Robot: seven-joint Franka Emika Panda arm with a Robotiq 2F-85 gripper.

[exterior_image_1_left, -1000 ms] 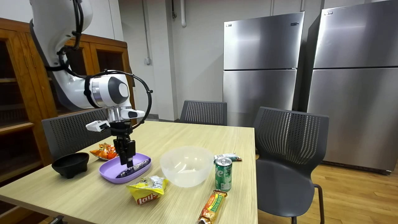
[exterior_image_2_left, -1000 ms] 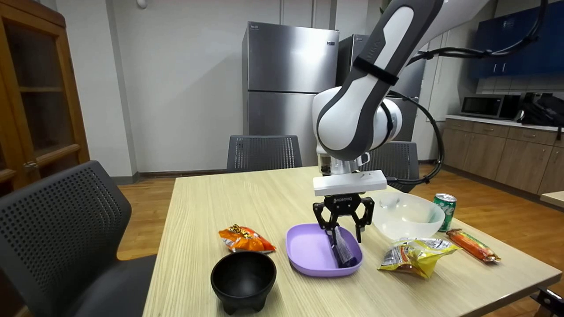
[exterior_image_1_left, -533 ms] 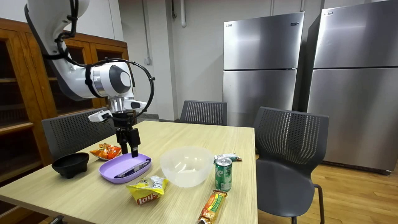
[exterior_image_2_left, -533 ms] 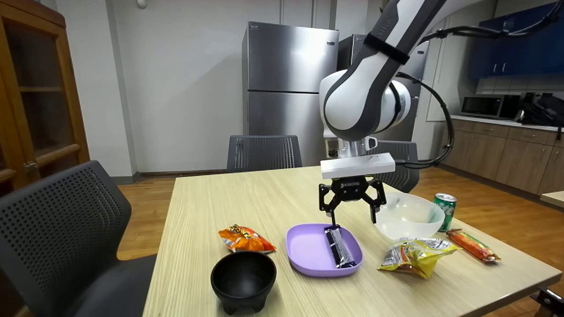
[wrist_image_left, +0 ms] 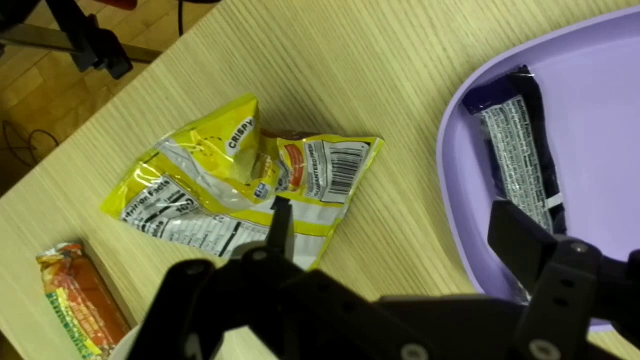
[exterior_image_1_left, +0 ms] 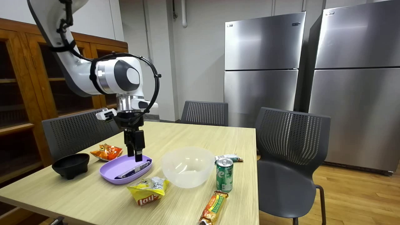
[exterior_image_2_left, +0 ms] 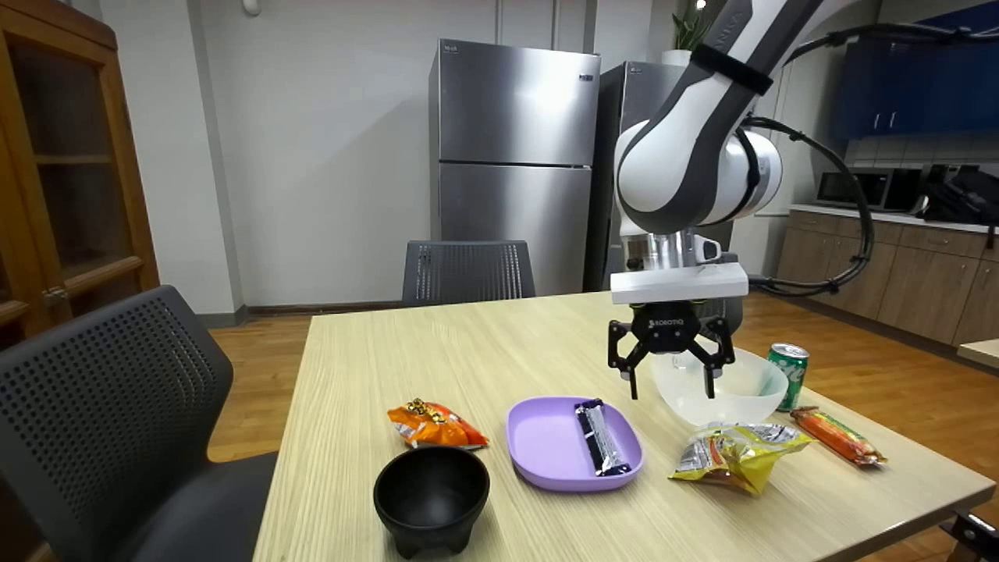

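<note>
Up over the surface (exterior_image_2_left: 390, 351), a wide-open pincer (exterior_image_2_left: 672, 390)

It holds nothing. In an exterior view, the dark snack bar (exterior_image_2_left: 601, 439) lies in the right part of the purple plate (exterior_image_2_left: 544, 445), left of the yellow bag (exterior_image_2_left: 741, 454).

In the wrist view, the gripper (wrist_image_left: 396, 220) hides the 5 o'clock end of the dark-wrapped bar (wrist_image_left: 515, 150), whose fine print is too small to read. The purple tray (wrist_image_left: 595, 150) is cut off by the edge at 3 o'clock. Toward 8 o'clock only a sliver shows, probably the bowl (wrist_image_left: 122, 345). In an exterior view, a green can (exterior_image_1_left: 224, 175) partly hides a green-and-white packet (exterior_image_1_left: 233, 157).
</note>
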